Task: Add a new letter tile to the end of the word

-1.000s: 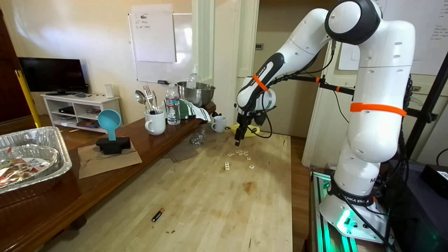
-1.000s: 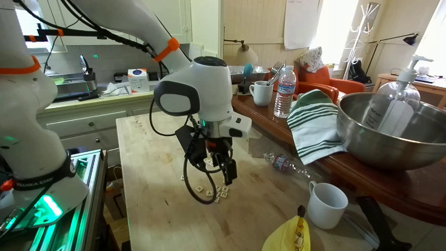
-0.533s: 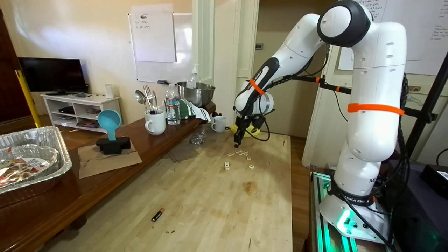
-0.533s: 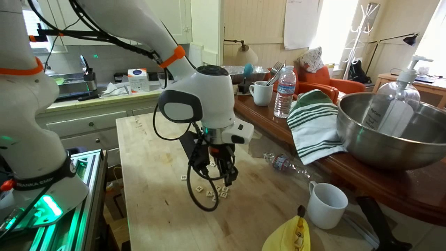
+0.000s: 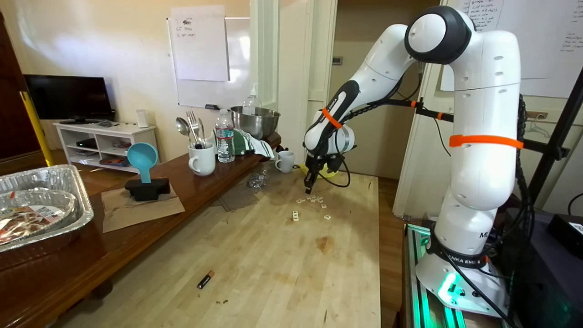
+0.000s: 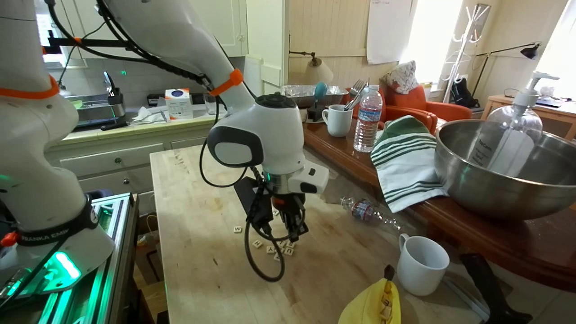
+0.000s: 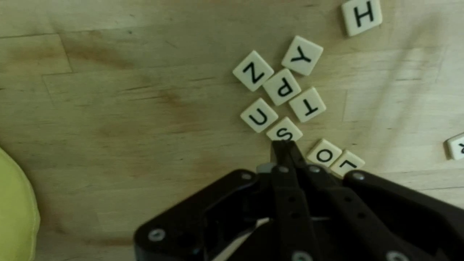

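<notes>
The word (image 5: 295, 216), a short row of pale tiles, lies on the table; in an exterior view a tile of it (image 6: 276, 212) shows behind the arm. Only part of an R tile (image 7: 456, 146) enters the wrist view at the right edge; whether it belongs to the word I cannot tell. Loose letter tiles lie in a cluster: S (image 7: 284, 129), U (image 7: 259, 115), T (image 7: 307, 104), P (image 7: 282, 87), O (image 7: 324, 152), L (image 7: 347, 163) and others. My gripper (image 7: 284, 142) is shut, its fingertips together, nothing seen between them. In the wrist view they cover the near corner of S.
A yellow pouch (image 6: 370, 303) with tiles inside lies near a white mug (image 6: 423, 265). A fallen plastic bottle (image 6: 369, 212) rests below the raised wooden counter (image 5: 182, 182). A battery (image 5: 205, 279) lies farther along the table.
My gripper has sunk slightly toward the loose tiles, and its fingers have come together. The upper arm has swung a little forward. The tiles have not visibly moved.
</notes>
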{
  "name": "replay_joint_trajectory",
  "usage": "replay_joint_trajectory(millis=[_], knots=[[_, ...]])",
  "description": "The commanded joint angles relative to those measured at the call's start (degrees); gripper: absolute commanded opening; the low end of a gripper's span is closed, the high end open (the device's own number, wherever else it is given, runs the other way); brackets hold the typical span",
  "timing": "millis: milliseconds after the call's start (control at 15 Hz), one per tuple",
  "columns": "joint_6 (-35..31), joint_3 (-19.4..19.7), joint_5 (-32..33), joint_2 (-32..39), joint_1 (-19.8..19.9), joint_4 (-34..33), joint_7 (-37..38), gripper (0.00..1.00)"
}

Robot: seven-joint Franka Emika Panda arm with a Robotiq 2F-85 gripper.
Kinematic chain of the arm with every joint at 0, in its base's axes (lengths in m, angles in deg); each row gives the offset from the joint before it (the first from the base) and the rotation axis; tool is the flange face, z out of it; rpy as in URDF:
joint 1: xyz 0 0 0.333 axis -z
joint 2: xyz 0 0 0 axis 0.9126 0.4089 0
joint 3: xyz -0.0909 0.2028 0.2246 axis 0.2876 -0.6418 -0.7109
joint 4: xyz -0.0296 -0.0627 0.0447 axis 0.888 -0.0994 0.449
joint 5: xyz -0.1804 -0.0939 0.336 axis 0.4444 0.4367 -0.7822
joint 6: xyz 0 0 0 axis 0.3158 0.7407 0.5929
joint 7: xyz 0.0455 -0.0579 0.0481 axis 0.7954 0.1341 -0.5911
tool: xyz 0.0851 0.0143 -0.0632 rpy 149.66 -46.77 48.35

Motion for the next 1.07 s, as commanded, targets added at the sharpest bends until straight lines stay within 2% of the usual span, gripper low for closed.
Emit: replay_joint_trajectory(millis=[0, 1000], knots=[[-0.18, -1.67, -0.17, 1.31, 1.66, -0.84, -0.37, 0.00], [-1.75, -4.15, -1.02, 5.28, 3.38, -3.68, 0.08, 0.00]])
